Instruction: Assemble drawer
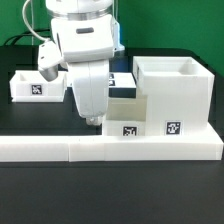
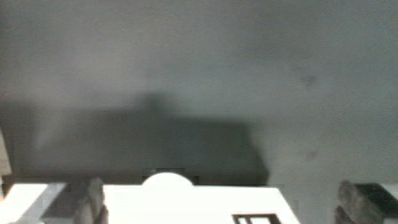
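The tall white housing (image 1: 170, 88) with a tag stands on the exterior view's right. One shallow tagged tray (image 1: 124, 112) lies against its left side. A second tagged tray (image 1: 30, 86) sits far left. My gripper (image 1: 93, 118) hangs over the left end of the middle tray. In the wrist view the gripper (image 2: 224, 192) is open, and its fingers (image 2: 79, 200) straddle the white tray (image 2: 187, 205) and its round knob (image 2: 166, 181). One finger is close to the tray's edge and the other stands well apart from it.
The long low white border wall (image 1: 60, 150) runs across the middle of the black table. The marker board (image 1: 121, 77) shows behind the arm. Cables hang at the back left.
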Robot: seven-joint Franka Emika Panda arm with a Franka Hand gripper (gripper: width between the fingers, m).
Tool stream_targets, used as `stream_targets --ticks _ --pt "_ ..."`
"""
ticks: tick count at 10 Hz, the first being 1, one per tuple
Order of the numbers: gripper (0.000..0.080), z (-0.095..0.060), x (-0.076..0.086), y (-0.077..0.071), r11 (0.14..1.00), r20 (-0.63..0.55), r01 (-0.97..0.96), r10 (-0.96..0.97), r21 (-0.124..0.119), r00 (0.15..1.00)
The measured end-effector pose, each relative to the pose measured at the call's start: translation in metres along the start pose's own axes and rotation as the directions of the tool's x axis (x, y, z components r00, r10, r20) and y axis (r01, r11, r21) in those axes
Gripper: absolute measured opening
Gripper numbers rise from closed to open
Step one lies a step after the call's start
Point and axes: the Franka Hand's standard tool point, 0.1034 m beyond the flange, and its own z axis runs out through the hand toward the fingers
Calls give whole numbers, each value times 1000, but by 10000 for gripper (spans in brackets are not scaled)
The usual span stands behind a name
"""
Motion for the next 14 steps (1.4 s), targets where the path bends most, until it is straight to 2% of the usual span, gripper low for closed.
stream_targets --ticks 2,4,6,8,10,14 --pt "649 1 -1 2 1000 -2 0 0 4 1000" --pt "649 -3 -2 14 1000 -5 -1 1 -2 1000" --pt "649 -5 7 22 999 -7 -46 46 -2 999" --pt "649 -3 15 22 994 14 -109 109 2 994" --pt "649 1 35 24 994 14 -111 111 8 994" --pt "649 2 33 23 994 14 -105 105 6 994"
